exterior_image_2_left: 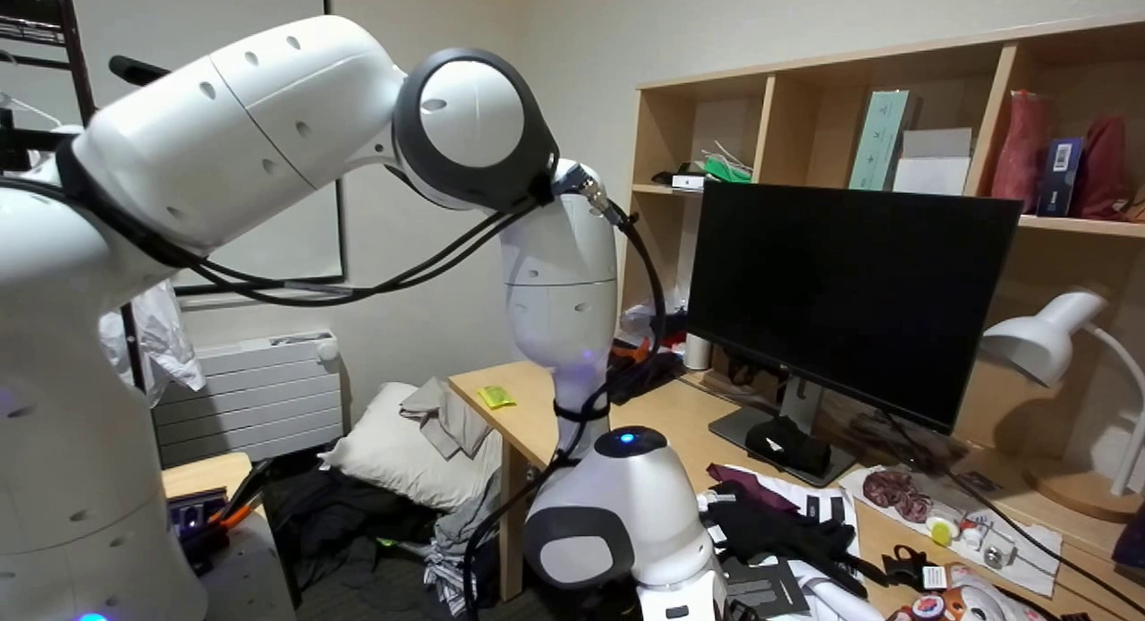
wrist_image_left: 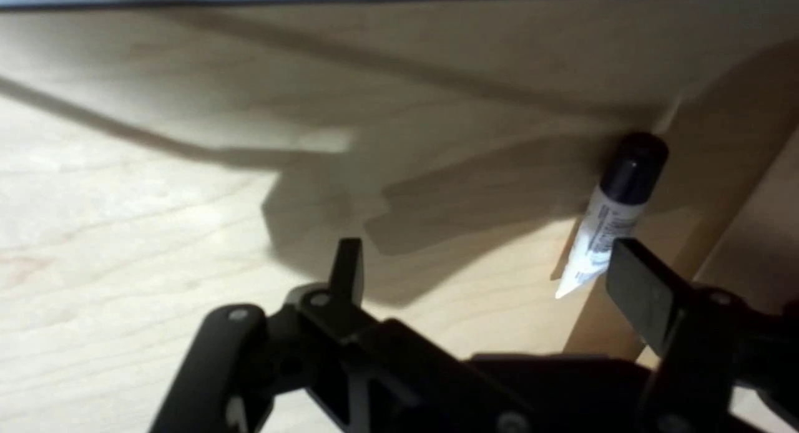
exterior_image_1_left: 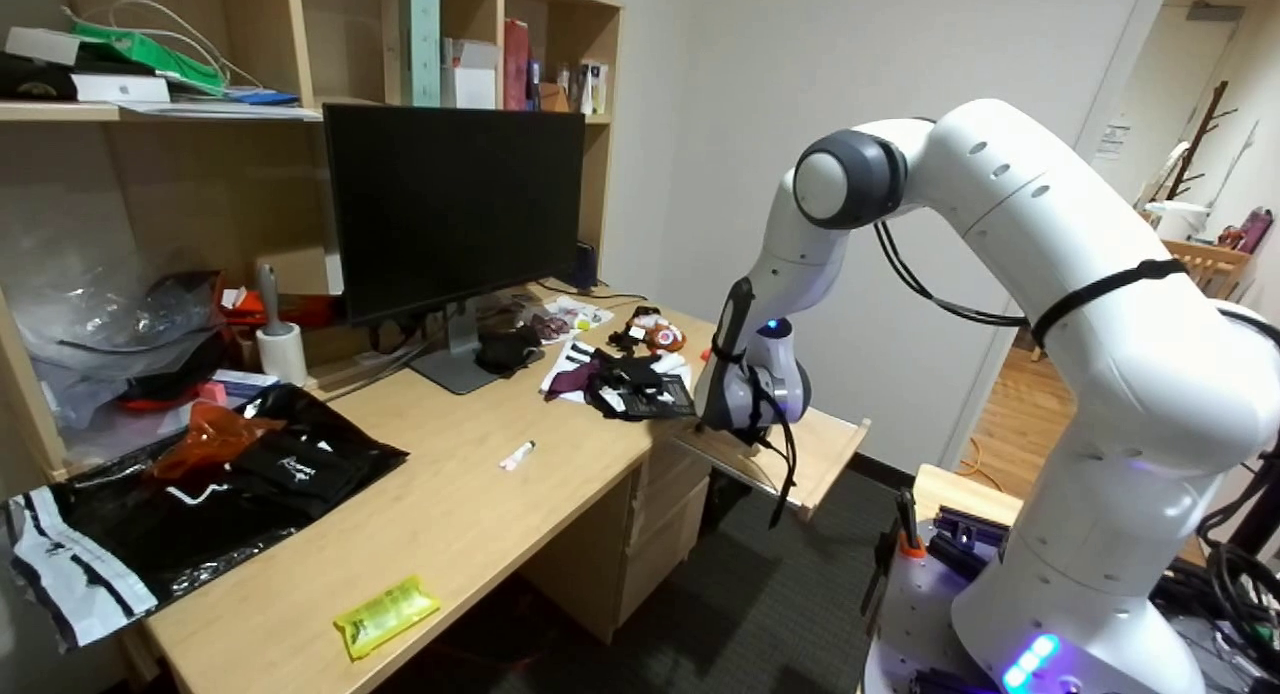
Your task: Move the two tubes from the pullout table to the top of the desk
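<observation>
One white tube (wrist_image_left: 615, 214) with a dark cap lies on the pullout table (wrist_image_left: 125, 333) in the wrist view. My gripper (wrist_image_left: 490, 258) is open above the board, its jaws wide apart with nothing gripped. The right finger (wrist_image_left: 643, 289) overlaps the tube's lower side in that view; I cannot tell whether they touch. Another small whitish tube (exterior_image_1_left: 517, 456) rests on the desk (exterior_image_1_left: 450, 524), in front of the monitor. The pullout table (exterior_image_1_left: 835, 439) sticks out past the desk's end in an exterior view, with my hand above it and the fingertips hidden.
Dark clothing and packaging (exterior_image_1_left: 635, 384) lie at the desk end beside my hand. A monitor (exterior_image_1_left: 455, 204) stands at the back. Nearer the front are a yellow-green packet (exterior_image_1_left: 388, 616) and a black plastic bag (exterior_image_1_left: 240, 504). The board has a raised edge (exterior_image_1_left: 845, 464).
</observation>
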Controlling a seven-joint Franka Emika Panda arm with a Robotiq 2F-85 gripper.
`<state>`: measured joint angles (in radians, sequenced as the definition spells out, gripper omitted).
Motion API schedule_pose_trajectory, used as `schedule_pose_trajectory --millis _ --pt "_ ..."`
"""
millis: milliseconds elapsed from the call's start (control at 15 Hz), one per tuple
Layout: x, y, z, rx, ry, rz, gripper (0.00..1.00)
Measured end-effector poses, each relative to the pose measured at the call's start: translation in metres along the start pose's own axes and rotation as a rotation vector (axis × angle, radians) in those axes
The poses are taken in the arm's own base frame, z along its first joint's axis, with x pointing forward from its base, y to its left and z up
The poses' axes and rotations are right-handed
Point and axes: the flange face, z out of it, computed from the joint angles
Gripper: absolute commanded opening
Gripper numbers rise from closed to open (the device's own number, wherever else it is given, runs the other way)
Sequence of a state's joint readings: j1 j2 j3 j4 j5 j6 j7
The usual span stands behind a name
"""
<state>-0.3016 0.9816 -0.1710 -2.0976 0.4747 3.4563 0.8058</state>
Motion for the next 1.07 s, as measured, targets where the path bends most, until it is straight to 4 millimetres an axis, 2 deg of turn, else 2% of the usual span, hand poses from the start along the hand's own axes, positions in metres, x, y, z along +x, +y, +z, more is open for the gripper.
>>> schedule_pose_trajectory --millis 600,1067 --pt "-0.002 -0.004 0.000 0.003 0.018 -0.029 1.00" --pt "0.014 0.002 0.005 0.047 -0.074 -0.110 1.00"
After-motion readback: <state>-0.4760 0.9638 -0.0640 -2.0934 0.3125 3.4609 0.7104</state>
